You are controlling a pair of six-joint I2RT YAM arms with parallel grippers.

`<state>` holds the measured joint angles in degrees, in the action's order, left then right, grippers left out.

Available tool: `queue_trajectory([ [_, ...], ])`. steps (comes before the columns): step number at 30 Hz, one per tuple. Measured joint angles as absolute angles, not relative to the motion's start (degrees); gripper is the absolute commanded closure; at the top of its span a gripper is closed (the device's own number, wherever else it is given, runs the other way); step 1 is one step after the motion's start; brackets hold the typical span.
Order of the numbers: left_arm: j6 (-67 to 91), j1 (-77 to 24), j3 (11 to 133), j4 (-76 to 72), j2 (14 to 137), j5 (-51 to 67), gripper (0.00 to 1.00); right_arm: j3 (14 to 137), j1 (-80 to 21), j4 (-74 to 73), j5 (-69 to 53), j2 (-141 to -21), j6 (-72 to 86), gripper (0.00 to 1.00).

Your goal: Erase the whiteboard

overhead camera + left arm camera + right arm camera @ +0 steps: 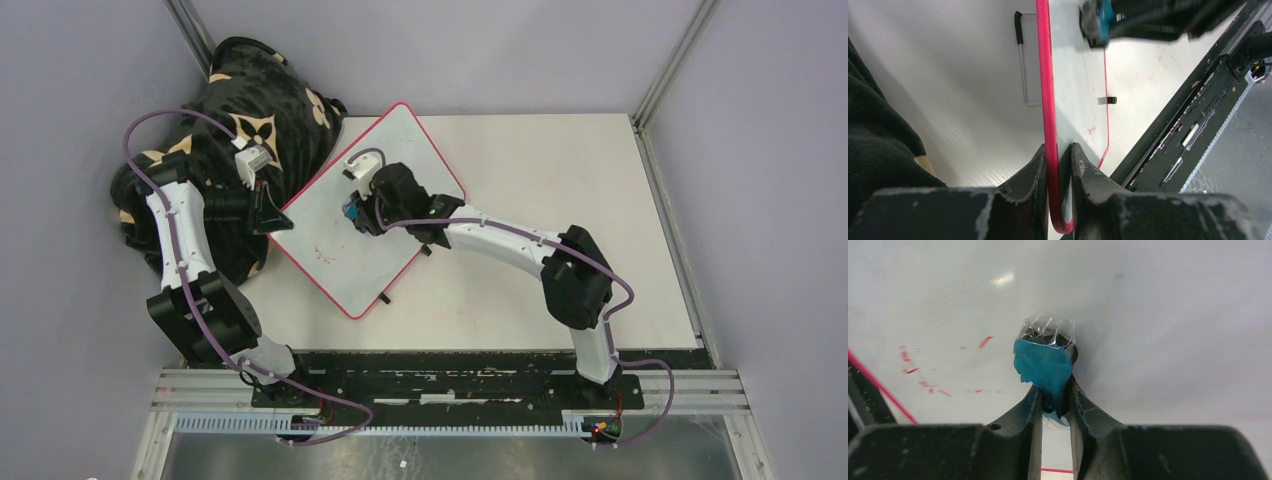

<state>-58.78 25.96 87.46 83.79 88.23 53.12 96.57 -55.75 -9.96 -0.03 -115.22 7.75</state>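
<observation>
Whiteboard (pixel 335 272) sits turned diamond-wise at the far left of the table (pixel 560 170), its left corner hidden inside the left gripper (pixel 1058 150), whose fingers are clamped on the red rim. Right gripper (pixel 1054 390) is closed on a blue eraser (pixel 1044 365), whose tip is wrapped in crinkled clear film and set against the board; the contact face is not visible. Faint red marks (pixel 913 371) lie beside it, too smeared to read.
</observation>
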Motion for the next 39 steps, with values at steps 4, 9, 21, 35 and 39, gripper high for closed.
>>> queue_trajectory([
  [4,-58.8,25.9,87.4,83.6,88.2,53.3,0.97,96.6,-51.0,-9.9,0.0,-114.8,8.1,0.99],
  [9,-58.8,25.7,87.2,83.7,88.2,54.0,0.97,96.6,-49.6,-9.7,-0.2,-114.8,8.5,0.99],
  [21,-58.8,26.2,87.0,84.2,87.8,53.1,0.97,100.0,-56.6,-11.1,4.3,-116.1,8.1,0.99],
  [35,-58.8,26.1,86.8,84.1,87.2,53.0,0.97,107.7,-67.0,-11.6,-2.3,-122.4,8.6,0.99],
  [39,-58.8,26.1,86.6,83.7,87.1,53.1,0.97,107.7,-66.4,-11.6,-3.1,-122.4,9.0,0.99],
])
